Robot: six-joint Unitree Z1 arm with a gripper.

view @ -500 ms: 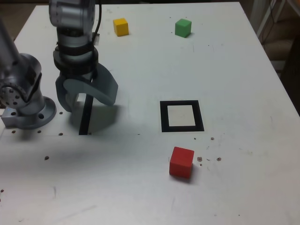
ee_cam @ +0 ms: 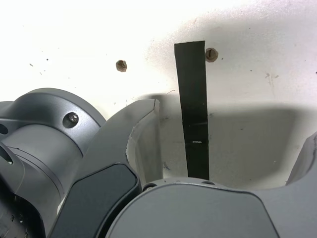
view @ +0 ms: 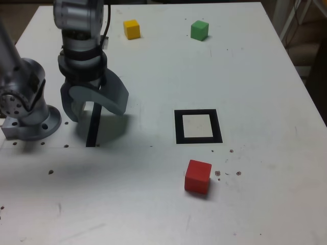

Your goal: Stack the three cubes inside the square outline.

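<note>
A red cube (view: 197,176) lies just in front of the square outline (view: 198,126), a black frame with a cream centre, and is apart from it. At the table's far side rest a yellow cube (view: 132,29) and a green cube (view: 199,30). My gripper (view: 94,108) hangs over the exterior view's left part of the table, far from all three cubes, open and empty, its jaws straddling a thin black strip (view: 93,125). In the wrist view the gripper (ee_cam: 225,129) stands wide over that strip (ee_cam: 194,109), and no cube shows there.
The arm's grey base (view: 25,109) is bolted at the exterior view's left edge. Small screw holes (ee_cam: 121,65) dot the white table (view: 255,87). Beyond the table's right edge, furniture and cables (view: 301,30) stand close.
</note>
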